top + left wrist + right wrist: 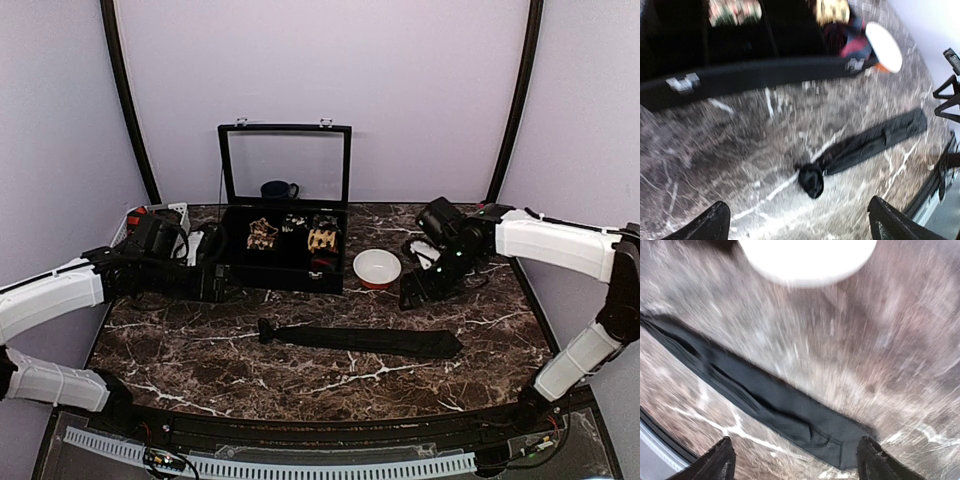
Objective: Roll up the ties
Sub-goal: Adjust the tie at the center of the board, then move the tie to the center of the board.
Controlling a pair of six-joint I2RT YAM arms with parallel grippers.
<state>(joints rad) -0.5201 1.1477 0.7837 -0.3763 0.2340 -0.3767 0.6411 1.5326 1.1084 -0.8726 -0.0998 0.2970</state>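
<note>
Both wide open, empty: left gripper point(797, 210) & right gripper point(794, 445); black tie point(360, 340) bunched end just ahead of left, loose curl prob unrolls if grabbed off-centre

Tie point(355, 340) lies on table point(200, 370) ctr, in front of case point(283, 280); bowl point(377, 266) just R of case.

You have no text, label, brand or number to read in any view. The tie point(360, 340), the case point(285, 275) and the bowl point(377, 266) show no lettering you could make out, and both wrist views are too blurred for fine print.
</note>
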